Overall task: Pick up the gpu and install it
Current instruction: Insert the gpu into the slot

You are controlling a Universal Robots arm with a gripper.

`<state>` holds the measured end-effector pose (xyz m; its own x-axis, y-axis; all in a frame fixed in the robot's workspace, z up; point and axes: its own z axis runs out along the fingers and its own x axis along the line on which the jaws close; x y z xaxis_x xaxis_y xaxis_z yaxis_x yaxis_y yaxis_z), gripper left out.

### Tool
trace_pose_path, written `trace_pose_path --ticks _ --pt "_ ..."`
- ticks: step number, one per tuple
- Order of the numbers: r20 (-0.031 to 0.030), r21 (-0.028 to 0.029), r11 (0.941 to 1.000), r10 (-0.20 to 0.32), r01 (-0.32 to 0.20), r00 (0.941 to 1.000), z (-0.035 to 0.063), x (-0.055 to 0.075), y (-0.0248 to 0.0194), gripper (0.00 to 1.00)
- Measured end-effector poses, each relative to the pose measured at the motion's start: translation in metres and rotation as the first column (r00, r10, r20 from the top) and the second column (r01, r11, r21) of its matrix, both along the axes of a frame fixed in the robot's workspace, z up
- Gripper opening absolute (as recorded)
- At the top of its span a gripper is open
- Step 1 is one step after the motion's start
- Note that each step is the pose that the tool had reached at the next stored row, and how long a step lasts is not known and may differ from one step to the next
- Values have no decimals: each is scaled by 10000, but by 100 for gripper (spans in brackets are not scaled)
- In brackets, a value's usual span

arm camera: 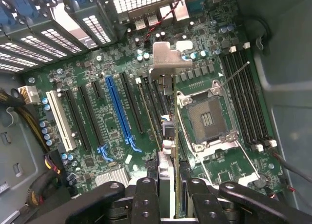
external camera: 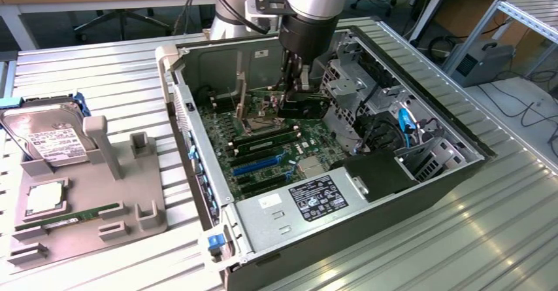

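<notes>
The gpu point(arm camera: 168, 131) stands on edge between the two fingers of the gripper point(arm camera: 173, 197), which are partly closed and pressing on its flat faces from either side; its silvery metal bracket point(arm camera: 165, 59) is at the end farthest from the jaws, pointing toward the rear wall of the computer case point(external camera: 453, 173); in the exterior view the gripper point(external camera: 295, 85) hangs inside the open case with the dark card point(external camera: 302, 103) below it, just above the motherboard point(external camera: 261, 140); seen along the jaws, the card's lower edge hangs over the board between the empty processor socket point(arm camera: 207, 117) on one side and the row of black expansion slots on the other, with the blue slot point(arm camera: 118, 109) further out on that side; whether the card touches the board cannot be told; well away from the jaws, outside the case, a grey holder point(external camera: 131, 199) carries a hard drive point(external camera: 48, 140) and a green memory stick point(external camera: 74, 217).
</notes>
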<state>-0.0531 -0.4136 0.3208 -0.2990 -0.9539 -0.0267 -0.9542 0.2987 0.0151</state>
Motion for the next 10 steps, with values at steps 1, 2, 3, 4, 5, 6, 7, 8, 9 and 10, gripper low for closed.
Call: trace_pose_path --ticks 1,2,3,4,5,6,7,8,9,10 --pt "0 0 10000 21 -21 10000 0 0 0 27" --pt "0 0 10000 41 -41 10000 0 1 0 27" --pt "0 0 10000 60 -60 10000 0 1 0 27" --pt "0 0 10000 79 -79 10000 0 1 0 27" --pt "0 0 10000 98 -98 10000 0 1 0 27" --pt "0 0 9999 116 -116 9999 0 1 0 27" --pt "0 0 9999 135 -135 9999 -1 1 0 27" --pt "0 0 9999 157 -157 9999 0 1 0 27" --pt "0 0 9998 178 -178 9998 -1 1 0 27" --pt "0 0 9998 195 -195 9998 -1 2 0 27"
